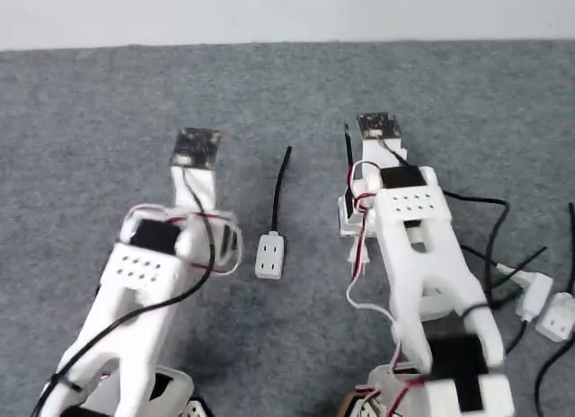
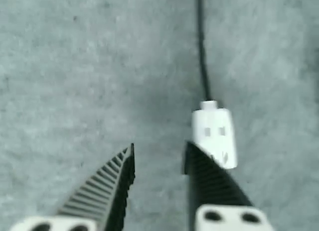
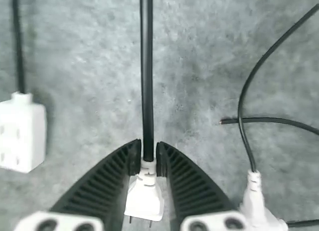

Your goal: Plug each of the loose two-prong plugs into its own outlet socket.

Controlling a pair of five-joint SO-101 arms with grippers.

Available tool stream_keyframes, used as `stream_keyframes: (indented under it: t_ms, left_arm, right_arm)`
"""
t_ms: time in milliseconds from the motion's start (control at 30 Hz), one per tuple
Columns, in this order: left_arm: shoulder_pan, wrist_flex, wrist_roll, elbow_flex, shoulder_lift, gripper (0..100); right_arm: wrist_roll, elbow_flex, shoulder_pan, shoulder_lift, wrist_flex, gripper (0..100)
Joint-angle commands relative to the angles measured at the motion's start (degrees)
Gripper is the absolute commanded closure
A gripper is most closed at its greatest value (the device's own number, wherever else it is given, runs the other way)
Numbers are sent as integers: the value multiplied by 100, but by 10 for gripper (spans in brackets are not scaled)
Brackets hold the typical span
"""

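My right gripper (image 3: pixel 147 152) is shut on a white two-prong plug (image 3: pixel 144 196), pinching it where its black cord (image 3: pixel 146 66) leaves the body; the prongs point back toward the wrist. A white outlet socket (image 3: pixel 21 136) lies on the grey carpet to one side of it. My left gripper (image 2: pixel 158 160) is open just above the carpet, and the same socket (image 2: pixel 214 134) lies right beside one finger (image 2: pixel 204 176), outside the gap. In the high view the socket (image 1: pixel 269 254) lies between the two arms. A second white plug (image 3: pixel 256 203) lies beside the right gripper.
At the right edge of the carpet lie more white plug and socket pieces (image 1: pixel 544 302) with tangled black cords (image 1: pixel 490 246). The socket's cord (image 1: pixel 281 188) runs away from the arms.
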Motion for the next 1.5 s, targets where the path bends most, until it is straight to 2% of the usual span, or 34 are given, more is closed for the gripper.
stream_keyframes:
  t_ms: [0, 67, 233, 333, 400, 767, 967, 1167, 1467]
  left_arm:
    - [-18, -149, -589, 110, 308, 958]
    - [-35, -246, -791, 22, 976, 991]
    - [-290, -185, -1486, -787, 2690, 988]
    - [-387, 158, -2066, -1253, 3226, 988]
    - [-422, 264, -2136, -1332, 3314, 988]
    - [-431, 273, -2866, -1253, 3297, 989]
    - [-220, -149, -3288, -180, 2119, 989]
    - [88, -536, -3279, 980, 545, 988]
    - [299, -571, -3288, 989, 545, 985]
  right_arm:
    - [114, -132, -321, -971, 321, 991]
    - [255, -97, -593, -1429, 453, 991]
    - [642, -9, -1464, -2448, 787, 991]
    - [659, 396, -1965, -2826, 611, 991]
    - [677, 721, -2211, -2949, 453, 991]
    - [923, 1582, -2791, -2993, -180, 991]
    - [1020, 1679, -2826, -2993, -374, 991]
    - [1020, 1679, -2844, -2993, -382, 991]
    - [1020, 1679, -3266, -2993, -488, 990]
